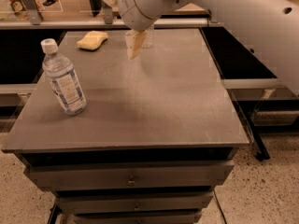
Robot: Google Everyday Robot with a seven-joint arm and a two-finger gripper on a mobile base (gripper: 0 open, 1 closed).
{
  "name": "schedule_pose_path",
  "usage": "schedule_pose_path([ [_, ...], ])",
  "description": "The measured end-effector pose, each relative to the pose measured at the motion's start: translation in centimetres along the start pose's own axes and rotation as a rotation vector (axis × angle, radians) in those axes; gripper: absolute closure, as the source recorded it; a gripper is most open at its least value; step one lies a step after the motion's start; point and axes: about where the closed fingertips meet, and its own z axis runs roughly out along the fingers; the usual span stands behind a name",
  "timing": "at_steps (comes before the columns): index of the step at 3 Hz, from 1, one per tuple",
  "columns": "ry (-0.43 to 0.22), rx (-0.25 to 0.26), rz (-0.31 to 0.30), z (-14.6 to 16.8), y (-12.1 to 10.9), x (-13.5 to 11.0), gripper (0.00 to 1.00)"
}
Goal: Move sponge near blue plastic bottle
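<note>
The pale-yellow sponge lies on the grey table at the back left. The blue plastic bottle, clear with a white cap and a blue-and-white label, stands at the table's left edge, in front of the sponge. My gripper hangs from the white arm above the back middle of the table. It is a short way to the right of the sponge, apart from it, and holds nothing that I can see.
A slimmer clear bottle stands at the back, partly hidden behind my gripper. A counter with a rail runs behind the table. Drawers sit below the tabletop. Dark shelving is on the right.
</note>
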Motion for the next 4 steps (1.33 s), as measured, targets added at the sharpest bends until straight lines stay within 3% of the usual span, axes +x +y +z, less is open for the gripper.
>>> schedule_pose_path([
  [1,-0.031,0.057,0.031,3.5,-0.5,-0.5,0.00],
  [2,-0.038,0.074,0.047,7.0,-0.9,0.0,0.00],
  [4,-0.017,0.090,0.031,12.4,-1.5,3.8,0.00],
])
